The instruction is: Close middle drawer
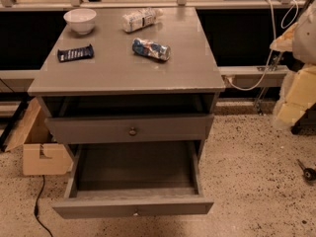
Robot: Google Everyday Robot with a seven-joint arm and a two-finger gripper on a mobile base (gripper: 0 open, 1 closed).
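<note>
The middle drawer [133, 207] is the wide grey drawer pulled far out at the bottom of the grey cabinet [123, 78]. It has a slim front panel with a small round knob [136, 212]. Its long shallow box [133, 167] is empty inside. Above it is a taller-fronted grey drawer [98, 128] with a bigger dark knob [132, 131]; it stands slightly out, with a dark gap above it. The gripper is partly in view.
On the cabinet top are a white bowl [80, 19], a lying plastic bottle [140, 19], a blue crumpled can [150, 49] and a dark blue snack bar [75, 53]. A cardboard box [42, 157] and a black cable [37, 211] are at the left. The gripper's yellow fingers are at the right.
</note>
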